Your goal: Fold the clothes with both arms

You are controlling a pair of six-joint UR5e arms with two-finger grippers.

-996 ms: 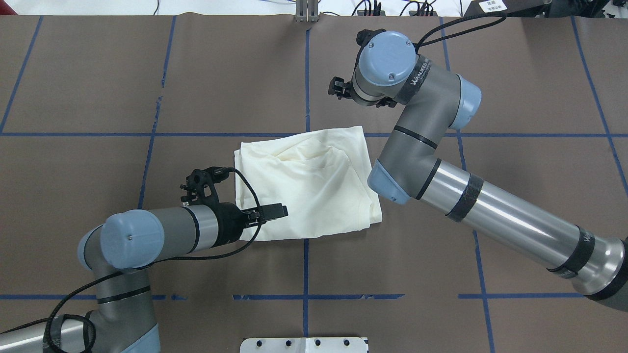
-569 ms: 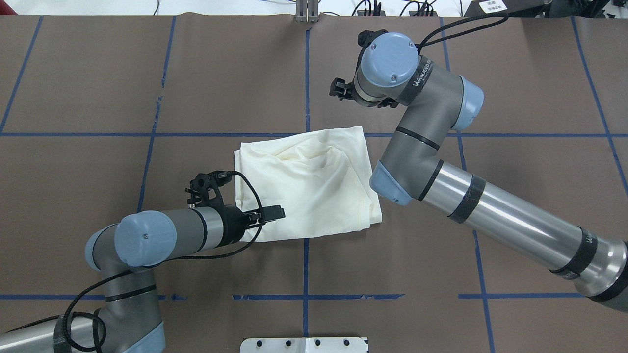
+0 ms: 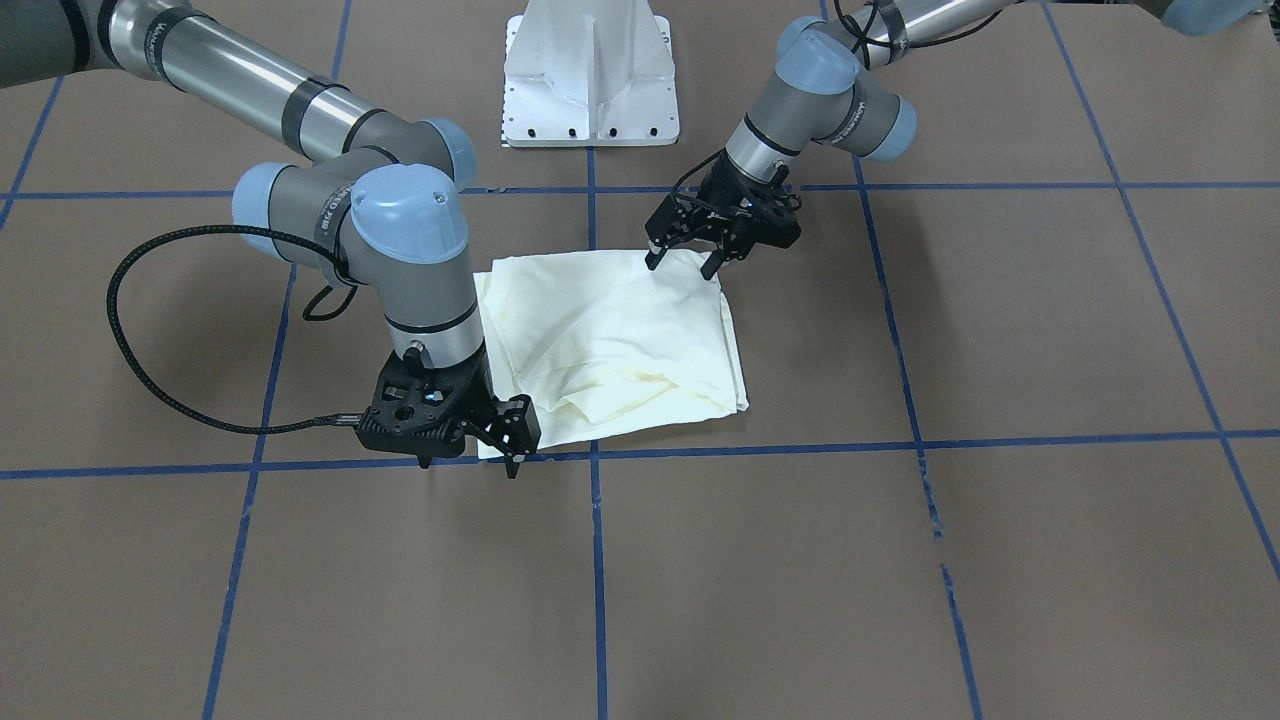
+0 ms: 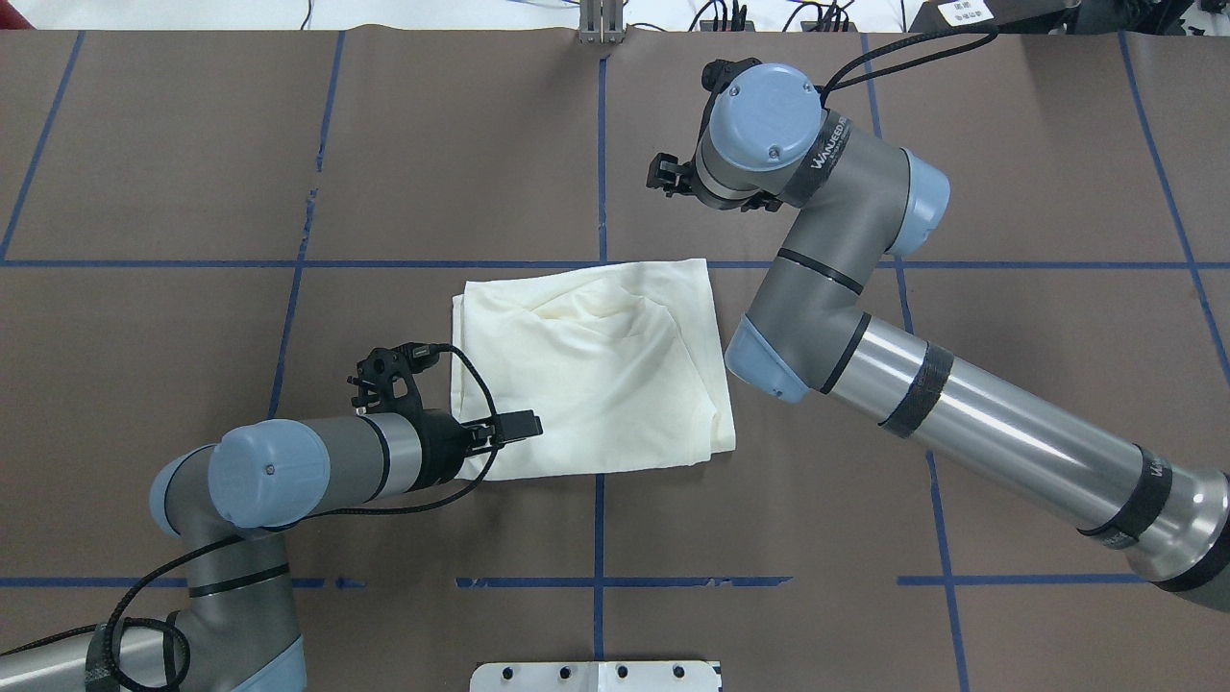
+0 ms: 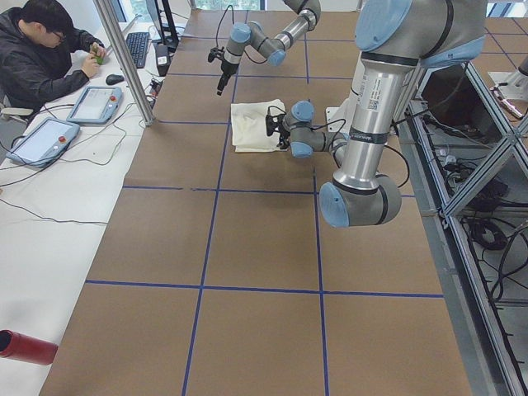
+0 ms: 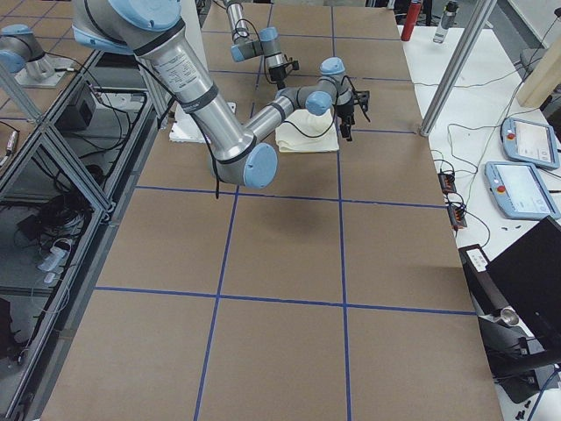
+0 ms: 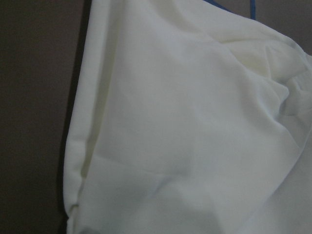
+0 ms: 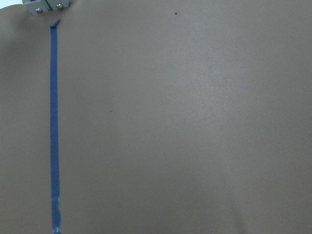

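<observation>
A brown bench (image 3: 900,560) gridded with blue tape (image 3: 900,440) carries the shirt (image 3: 620,330) near its middle, by the robot's base. It is already folded into a compact rectangle, plain cream side up, with no print showing. From the front, the left gripper (image 3: 683,264) stands spread over the shirt's base-side edge, and the right gripper (image 3: 469,466), also spread and empty, hangs by the opposite corner. Overhead, the left gripper (image 4: 519,426) lies over the near left corner; a loose ridge rumples the far half. The side views show the bundle small between the arms, with a seated person (image 5: 41,58) beyond. The left wrist camera is filled with cloth, the right with bare bench. The folding looks mostly done; probably smoothing or one last fold remains.
</observation>
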